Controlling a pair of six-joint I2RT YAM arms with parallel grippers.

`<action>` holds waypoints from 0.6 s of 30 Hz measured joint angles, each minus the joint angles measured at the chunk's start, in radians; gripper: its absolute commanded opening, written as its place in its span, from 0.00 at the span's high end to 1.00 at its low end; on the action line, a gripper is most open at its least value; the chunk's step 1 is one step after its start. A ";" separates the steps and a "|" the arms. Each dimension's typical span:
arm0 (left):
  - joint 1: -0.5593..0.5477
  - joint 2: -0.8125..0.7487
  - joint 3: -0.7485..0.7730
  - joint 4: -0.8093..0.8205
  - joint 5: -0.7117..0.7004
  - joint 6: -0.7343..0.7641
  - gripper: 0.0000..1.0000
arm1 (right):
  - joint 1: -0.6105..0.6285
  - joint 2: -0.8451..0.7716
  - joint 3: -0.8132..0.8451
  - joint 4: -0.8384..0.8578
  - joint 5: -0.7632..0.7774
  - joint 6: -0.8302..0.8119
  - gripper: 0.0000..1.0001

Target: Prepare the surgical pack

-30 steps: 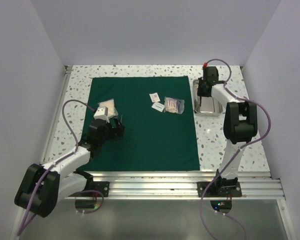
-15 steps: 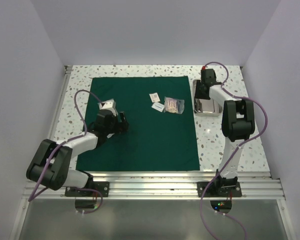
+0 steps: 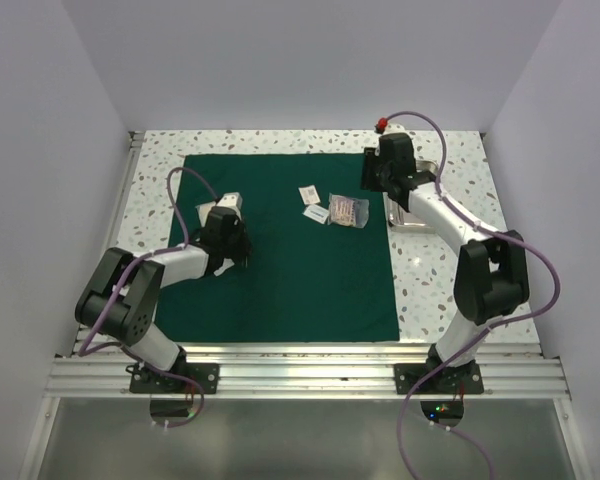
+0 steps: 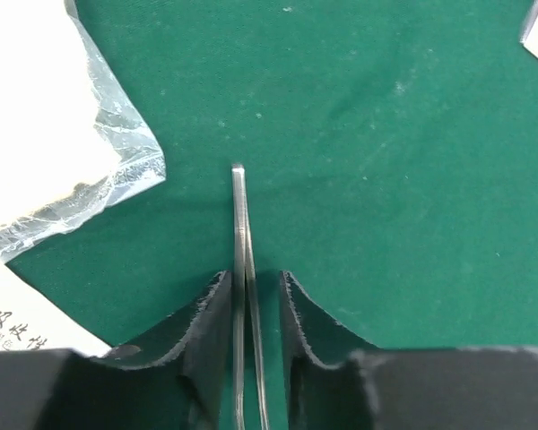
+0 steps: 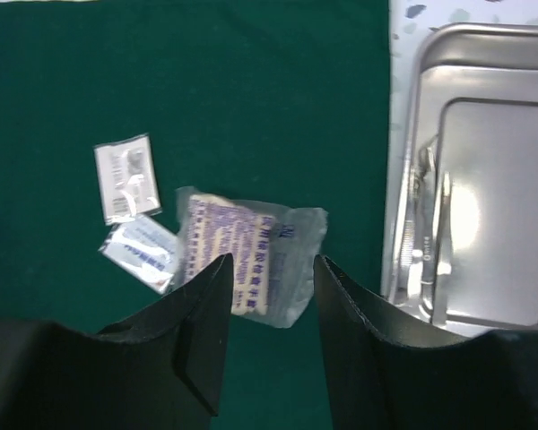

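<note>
Surgical pack (image 3: 300, 280) is just the green sheet lying flat and open in the middle of the table (image 3: 430, 285). Nothing's folded yet, so I'd guess we're early, still loading items onto it.

Nearest me, the left arm (image 3: 175, 265) sits low over the sheet's left half. Its jaws look pinched on a thin pair of steel tweezers (image 4: 240, 224), seen edge-on with the tip pointing away. A clear pouch (image 4: 72, 134) lies just beside them on the left.

Further out, two small sachets (image 5: 125, 177) and a gauze packet (image 5: 269, 242) sit close together on the sheet. The right arm (image 3: 435, 210) hovers above them, jaws apart and holding nothing. Just off the sheet's right edge is the steel tray (image 5: 484, 34) with a few instruments (image 5: 435, 233) in it.

My worry: that grip on the tweezers is skinny, so they could twist or slip out on a lift. The tip could also snag the fabric and ruck it up. The right jaws might nip the sheet along with the packet.

Versus a second ago, the left jaws were wide open and closer to me, and the right arm was over the tray. It's now swung across to the sheet.
</note>
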 measured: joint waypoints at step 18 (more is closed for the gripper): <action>-0.005 -0.190 -0.146 0.144 0.209 -0.013 1.00 | 0.224 0.016 -0.111 0.175 -0.267 0.198 0.24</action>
